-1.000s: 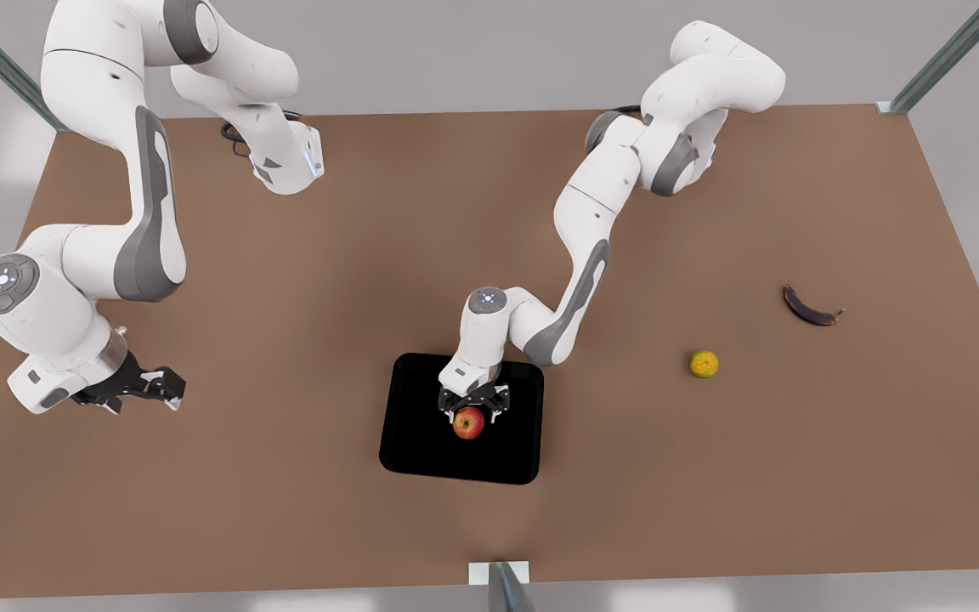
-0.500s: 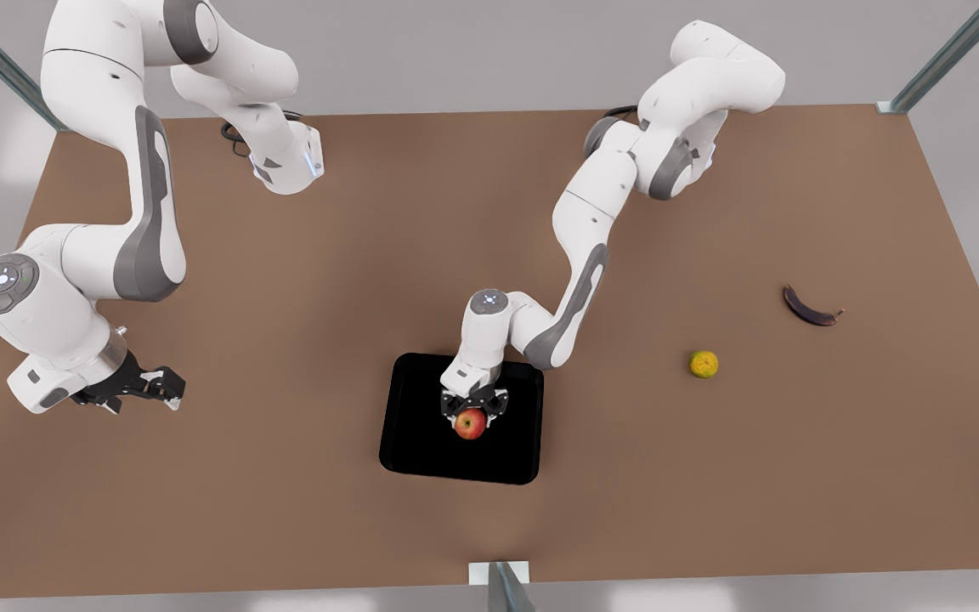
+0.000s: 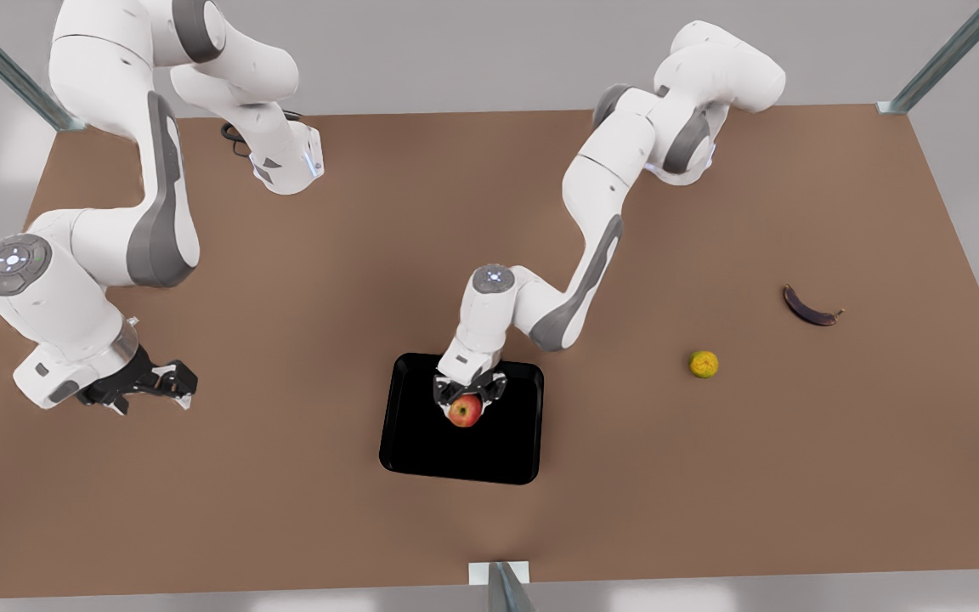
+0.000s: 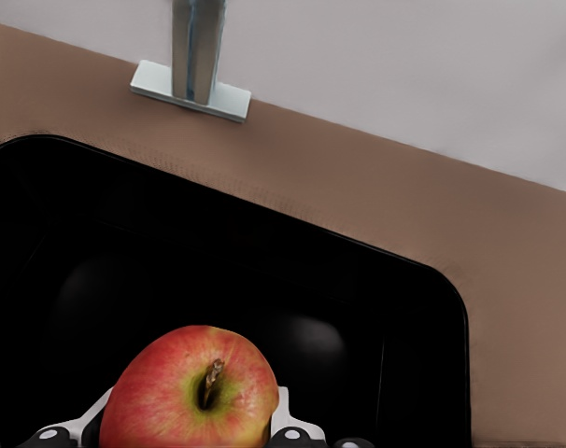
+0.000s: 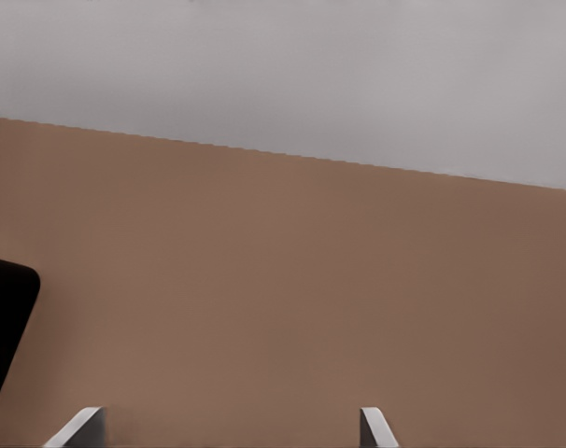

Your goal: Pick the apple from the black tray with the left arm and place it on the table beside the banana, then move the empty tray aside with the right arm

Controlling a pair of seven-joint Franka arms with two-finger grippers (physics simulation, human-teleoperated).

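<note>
The brown worktop (image 3: 328, 280) carries everything. The black tray (image 3: 421, 442) lies near the middle of the worktop's near edge, by the metal post (image 3: 502, 586) that stands at that edge. Over the tray's far half hangs the left claw (image 3: 466, 399), its fingers clamped on the apple (image 3: 464, 411); in the left wrist view the apple (image 4: 191, 390) sits stem-up between the finger pads with the glossy tray floor (image 4: 264, 271) beneath, and whether it touches that floor I cannot tell. The right claw (image 3: 168, 382) waits near the worktop's edge on the front view's left, well apart from the tray, its fingers apart. The dark banana (image 3: 808, 308) lies near the opposite edge, with a yellow-green lumpy fruit (image 3: 704, 364) between it and the tray.
</note>
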